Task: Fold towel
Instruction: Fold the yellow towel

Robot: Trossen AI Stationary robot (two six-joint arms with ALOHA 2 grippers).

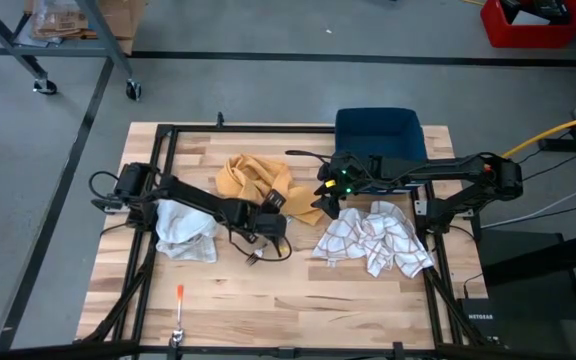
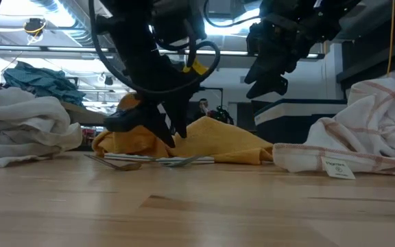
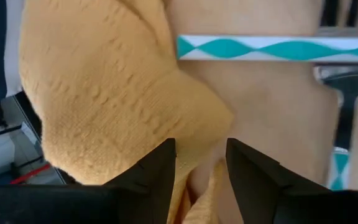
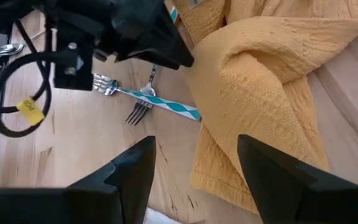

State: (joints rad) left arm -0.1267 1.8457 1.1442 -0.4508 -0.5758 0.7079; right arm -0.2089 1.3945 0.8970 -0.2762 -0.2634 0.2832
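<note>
The yellow towel (image 1: 253, 180) lies crumpled on the wooden table (image 1: 298, 310), far of centre. My left gripper (image 1: 280, 212) is low at the towel's near edge, slanting down. In the left wrist view its open fingers (image 3: 201, 162) stand on either side of a fold of the yellow towel (image 3: 117, 106). In the low view the left gripper (image 2: 170, 130) comes down almost to the tabletop in front of the towel (image 2: 218, 144). My right gripper (image 1: 326, 200) hangs open above the towel's right end (image 4: 266, 93), touching nothing. My left gripper comes at the towel's near edge slanting down from the table's left. A fold of yellow cloth (image 3: 197, 190) lies in the gap between its open fingers. I cannot tell whether the fingers touch it. The towel rests on the table.
Two forks with teal-and-white striped handles lie on the table beside the towel's near edge. A white checked towel (image 1: 378, 240) lies at the right, a white cloth (image 1: 183, 232) at the left, and a blue bin (image 1: 380, 135) at the back.
</note>
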